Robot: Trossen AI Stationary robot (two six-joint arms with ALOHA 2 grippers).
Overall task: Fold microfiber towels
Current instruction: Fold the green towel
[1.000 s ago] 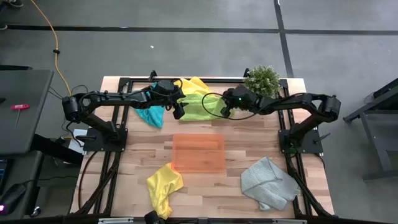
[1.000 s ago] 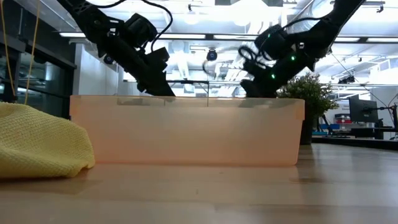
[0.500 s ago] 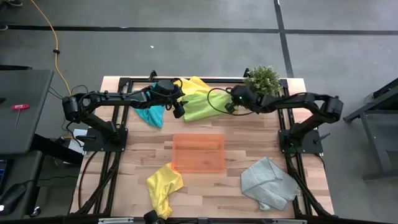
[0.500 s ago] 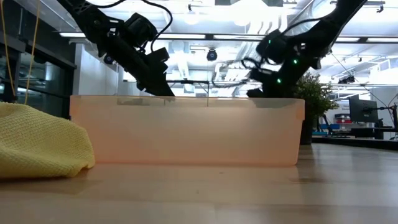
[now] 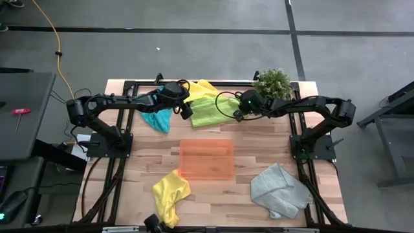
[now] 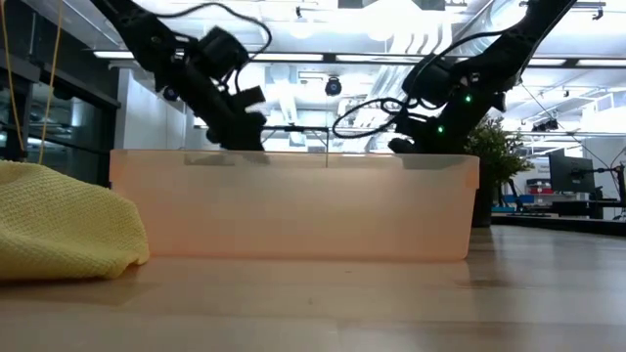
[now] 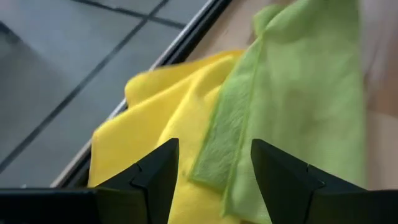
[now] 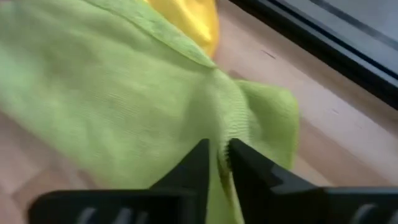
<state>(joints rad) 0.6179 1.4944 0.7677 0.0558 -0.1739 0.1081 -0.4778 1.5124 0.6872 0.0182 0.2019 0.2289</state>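
Observation:
A lime green towel point(image 5: 210, 111) lies spread at the far middle of the table, overlapping a yellow towel point(image 5: 203, 87) behind it. My right gripper point(image 8: 219, 163) is at its right end, slightly open around a ridge of the cloth. My left gripper point(image 7: 214, 177) stands open at the towel's left end, one finger on either side of the green towel's edge point(image 7: 217, 155) where it lies on the yellow towel point(image 7: 149, 124); I see no touch. A teal towel point(image 5: 157, 120) lies crumpled beside the left gripper point(image 5: 187, 111). My right gripper has a raised fold of the lime green towel point(image 8: 221, 134) between its two fingers, near the towel's right end. The fingers slant down from the table's right side. The rest of the towel lies slack on the table.
An orange tray point(image 5: 207, 158) sits mid-table and fills the low view point(image 6: 293, 205). A second yellow towel point(image 5: 169, 193) lies crumpled at the near left, a grey towel point(image 5: 279, 189) at the near right. A potted plant point(image 5: 273, 83) stands just behind the right gripper.
My right gripper has rolled, sunk a little and shifted toward the table's right edge, drawing the green towel's right end that way. My left gripper has tipped slightly over the towel's left end and stays open.

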